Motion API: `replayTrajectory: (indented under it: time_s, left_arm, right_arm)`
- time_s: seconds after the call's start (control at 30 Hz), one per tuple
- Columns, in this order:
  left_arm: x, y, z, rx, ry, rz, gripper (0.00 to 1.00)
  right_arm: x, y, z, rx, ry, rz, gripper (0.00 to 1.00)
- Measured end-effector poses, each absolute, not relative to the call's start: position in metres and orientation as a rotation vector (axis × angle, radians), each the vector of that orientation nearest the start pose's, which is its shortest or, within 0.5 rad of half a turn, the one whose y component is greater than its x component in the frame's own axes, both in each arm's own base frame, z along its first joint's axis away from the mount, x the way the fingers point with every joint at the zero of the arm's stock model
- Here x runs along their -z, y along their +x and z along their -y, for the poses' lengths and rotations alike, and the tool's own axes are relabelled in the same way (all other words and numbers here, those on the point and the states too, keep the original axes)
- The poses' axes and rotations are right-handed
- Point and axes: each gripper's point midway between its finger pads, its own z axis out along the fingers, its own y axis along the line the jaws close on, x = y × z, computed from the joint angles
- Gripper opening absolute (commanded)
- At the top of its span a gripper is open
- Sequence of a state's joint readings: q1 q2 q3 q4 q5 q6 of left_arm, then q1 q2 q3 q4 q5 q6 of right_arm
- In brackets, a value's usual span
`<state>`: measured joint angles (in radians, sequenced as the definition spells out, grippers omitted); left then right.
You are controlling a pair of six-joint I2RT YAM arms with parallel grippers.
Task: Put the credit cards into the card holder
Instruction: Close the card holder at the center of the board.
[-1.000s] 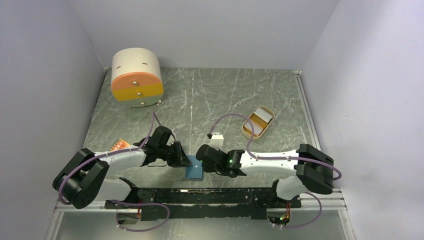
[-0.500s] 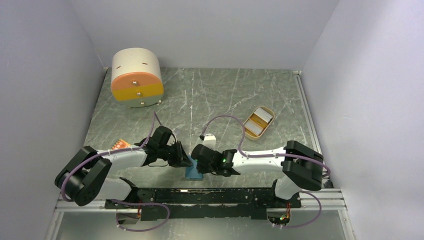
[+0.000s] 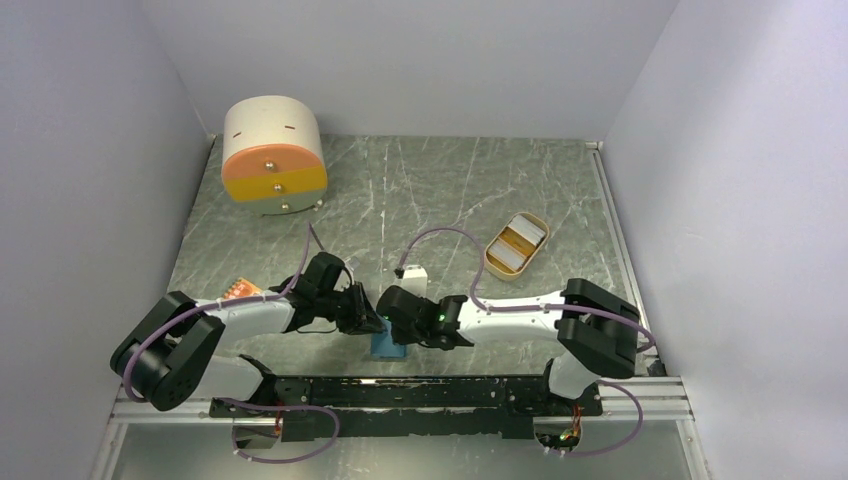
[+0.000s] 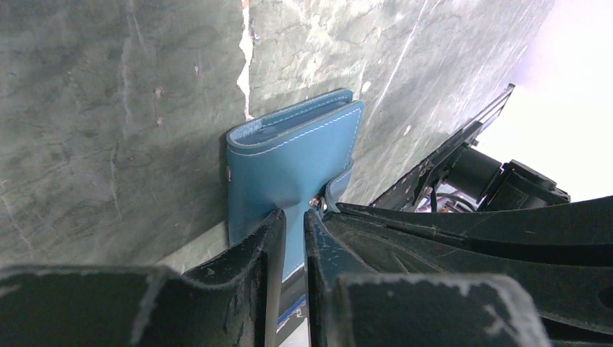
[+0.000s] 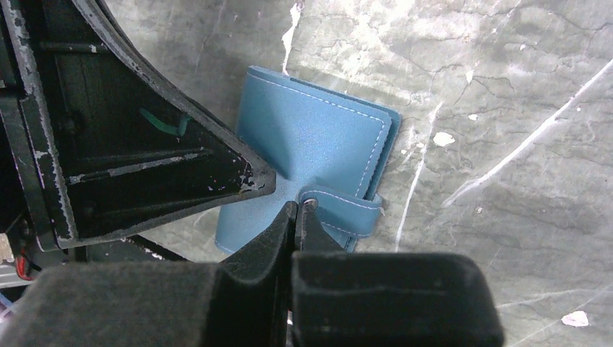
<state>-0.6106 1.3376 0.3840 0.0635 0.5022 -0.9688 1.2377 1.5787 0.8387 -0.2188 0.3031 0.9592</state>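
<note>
The card holder [image 3: 386, 345] is a blue wallet lying closed near the table's front edge, between the two grippers. It also shows in the left wrist view [image 4: 289, 155] and in the right wrist view [image 5: 318, 141]. My left gripper [image 3: 371, 322] [image 4: 293, 217] is nearly shut, its tips pressing on the wallet's dimpled cover. My right gripper [image 3: 390, 312] [image 5: 302, 206] is shut on the end of the wallet's snap tab [image 5: 343, 213]. Credit cards [image 3: 520, 240], orange-yellow and whitish, lie in the oval tan tray [image 3: 493, 262] at the right.
A round white drawer unit with an orange front [image 3: 273, 157] stands at the back left. An orange flat item [image 3: 238, 290] lies by my left arm, partly hidden. The black base rail [image 3: 400, 392] runs just in front of the wallet.
My right arm has slid left, bringing its gripper onto the wallet's snap tab. My left gripper and the wallet have stayed in place.
</note>
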Motion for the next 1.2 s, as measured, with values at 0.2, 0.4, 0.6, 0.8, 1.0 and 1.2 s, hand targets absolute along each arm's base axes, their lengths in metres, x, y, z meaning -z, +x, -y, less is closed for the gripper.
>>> replayTrajectory:
  time_s: [0.2,0.4,0.6,0.8,1.0,1.2]
  left_arm:
    - [-0.026,0.151,0.245,1.192,-0.246,-2.761,0.23]
    - [-0.029,0.148,0.239,1.148,-0.257,-2.771,0.24]
    - [-0.049,0.156,0.238,1.142,-0.255,-2.732,0.25]
    - [-0.052,0.174,0.22,1.09,-0.321,-2.712,0.25]
    - [-0.042,0.181,0.21,1.059,-0.358,-2.727,0.24]
    - [-0.017,0.168,0.21,1.085,-0.373,-2.813,0.23]
  right_arm:
    - [-0.037,0.141,-0.342,-0.498,-0.251,-2.553,0.0]
    - [-0.036,0.142,-0.344,-0.463,-0.273,-2.564,0.0]
    - [-0.035,0.143,-0.345,-0.436,-0.295,-2.574,0.0]
    - [-0.035,0.144,-0.346,-0.404,-0.319,-2.584,0.0]
    - [-0.034,0.146,-0.35,-0.355,-0.35,-2.597,0.0]
    - [-0.033,0.148,-0.353,-0.308,-0.382,-2.613,0.0]
